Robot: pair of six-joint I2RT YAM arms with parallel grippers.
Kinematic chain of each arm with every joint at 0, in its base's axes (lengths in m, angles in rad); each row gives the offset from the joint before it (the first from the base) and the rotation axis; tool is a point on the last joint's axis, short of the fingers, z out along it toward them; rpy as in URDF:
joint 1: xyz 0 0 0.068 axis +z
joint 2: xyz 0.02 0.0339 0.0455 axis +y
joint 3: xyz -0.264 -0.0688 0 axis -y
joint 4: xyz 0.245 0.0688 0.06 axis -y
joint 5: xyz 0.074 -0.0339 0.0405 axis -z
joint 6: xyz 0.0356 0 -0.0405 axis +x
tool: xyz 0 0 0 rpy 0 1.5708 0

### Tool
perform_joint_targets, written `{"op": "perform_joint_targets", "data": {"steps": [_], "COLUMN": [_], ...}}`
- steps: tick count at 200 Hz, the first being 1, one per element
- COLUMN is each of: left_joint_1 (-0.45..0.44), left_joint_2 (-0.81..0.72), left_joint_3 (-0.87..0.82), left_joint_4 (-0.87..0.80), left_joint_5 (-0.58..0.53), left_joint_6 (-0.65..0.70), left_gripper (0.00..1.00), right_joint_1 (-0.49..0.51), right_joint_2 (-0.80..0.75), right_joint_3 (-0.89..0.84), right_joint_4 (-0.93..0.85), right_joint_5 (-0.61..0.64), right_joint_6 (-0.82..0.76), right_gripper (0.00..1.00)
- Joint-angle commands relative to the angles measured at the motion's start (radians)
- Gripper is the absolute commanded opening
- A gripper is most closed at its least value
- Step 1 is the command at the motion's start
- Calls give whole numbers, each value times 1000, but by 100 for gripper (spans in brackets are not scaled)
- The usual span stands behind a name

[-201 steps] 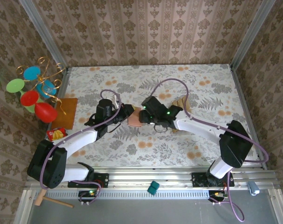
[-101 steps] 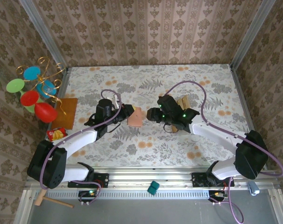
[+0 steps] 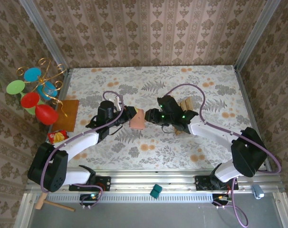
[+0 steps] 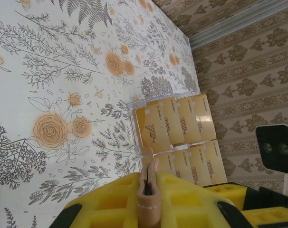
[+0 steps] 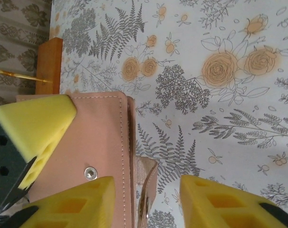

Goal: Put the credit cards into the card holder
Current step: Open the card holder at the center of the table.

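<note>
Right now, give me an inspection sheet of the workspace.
Surface: floral table, no spills seen.
Job's things: holder between the grippers; cards in a clear tray.
Clutter: board with wire stand, snack packet, teal block, mallet.
Grippers: left gripper shut on holder; right gripper open, fingers astride the holder's flap.
Cables: purple cable arcs above the right arm.
Surroundings: patterned walls.
</note>
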Motion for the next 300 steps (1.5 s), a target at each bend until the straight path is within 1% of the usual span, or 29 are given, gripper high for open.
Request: {"op": "perform_joint_targets", "data": {"steps": [1, 25, 28, 29, 51, 79, 83, 89, 106, 115, 127, 150, 192, 219, 237, 261, 264, 269, 284, 300], "left_joint_1": [1, 1, 1, 1, 2, 12, 16, 21, 35, 40, 44, 41, 32, 36, 46, 58, 84, 92, 109, 125], "left_joint_2": [4, 9, 10, 10, 20, 42, 48, 55, 80, 99, 131, 227, 395, 435, 429, 379, 369, 353, 293, 221], "left_joint_3": [24, 24, 23, 23, 23, 17, 14, 8, -6, -9, -11, -5, -12, -56, -94, -147, -154, -161, -179, -184], "left_joint_4": [12, 19, 20, 21, 25, 2, 2, -1, 0, 5, 20, 89, 285, 371, 398, 367, 358, 345, 276, 166], "left_joint_5": [19, 18, 17, 17, 19, 13, 13, 10, 4, 3, 9, 30, 77, 78, 69, 35, 30, 26, -3, -42], "left_joint_6": [20, 16, 16, 15, 20, 50, 53, 59, 73, 82, 87, 77, 9, -6, -4, 21, 27, 37, 78, 129], "left_gripper": [0, 0, 0, 0, 0, 0, 5, 15, 35, 41, 46, 48, 47, 47, 47, 50, 50, 51, 55, 60], "right_joint_1": [-1, -1, -1, -1, -7, -17, -17, -17, -17, -16, -10, 18, 79, 87, 86, 78, 75, 70, 57, 46], "right_joint_2": [10, 10, 10, 9, 2, -25, -30, -37, -50, -51, -44, -8, 123, 185, 194, 191, 191, 192, 196, 200], "right_joint_3": [-19, -29, -29, -29, -26, -10, -6, -1, 17, 25, 38, 68, 118, 127, 118, 97, 95, 90, 80, 79], "right_joint_4": [21, 24, 23, 23, 23, 5, 2, -4, -12, -11, -10, 5, 67, 91, 84, 74, 76, 79, 90, 97], "right_joint_5": [-22, -24, -24, -24, -29, -38, -38, -41, -62, -74, -90, -109, -124, -138, -137, -144, -148, -156, -176, -194], "right_joint_6": [13, 13, 13, 12, 6, -7, -8, -11, -12, -10, -8, 3, 40, 52, 44, 24, 23, 20, 15, 10], "right_gripper": [36, 23, 21, 18, 0, 0, 0, 0, 0, 0, 0, 0, 0, 0, 0, 0, 0, 0, 0, 0]}}
